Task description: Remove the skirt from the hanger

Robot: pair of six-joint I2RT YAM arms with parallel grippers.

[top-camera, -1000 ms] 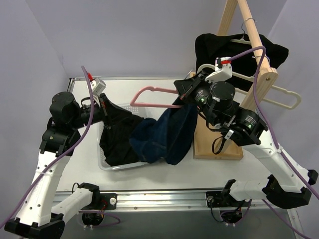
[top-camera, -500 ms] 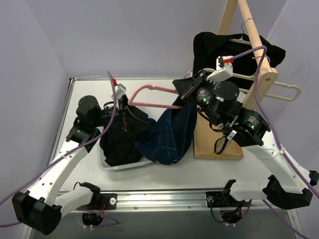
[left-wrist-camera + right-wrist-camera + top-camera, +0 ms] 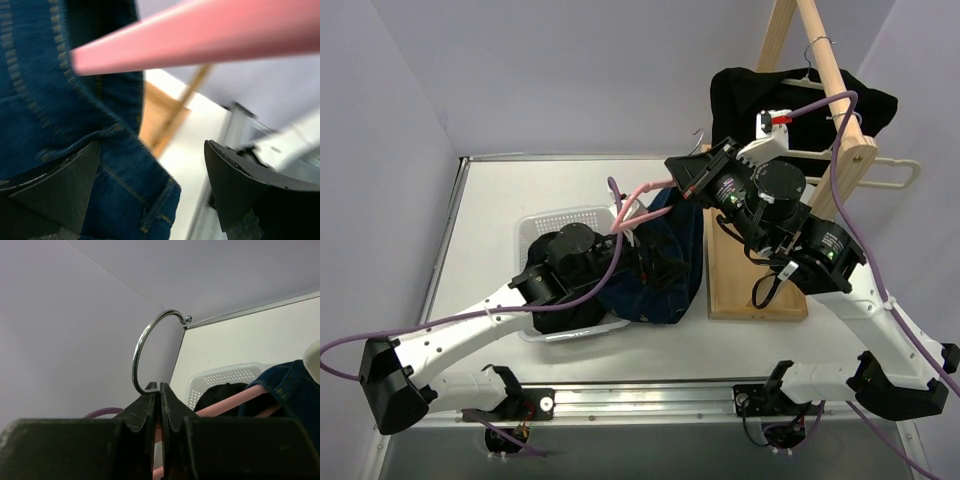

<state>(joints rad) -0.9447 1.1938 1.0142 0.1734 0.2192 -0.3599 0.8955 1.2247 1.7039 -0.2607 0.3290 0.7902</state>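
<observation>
Hanger pink, by wooden rack — white table, lilac walls.

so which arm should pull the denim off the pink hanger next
Probably left. The left gripper is open at the blue denim garment below the pink hanger, free to grip and pull. The right gripper is shut on that hanger's neck, holding it up.

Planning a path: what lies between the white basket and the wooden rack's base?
Top view: the blue denim garment, hanging from the pink hanger.
</observation>
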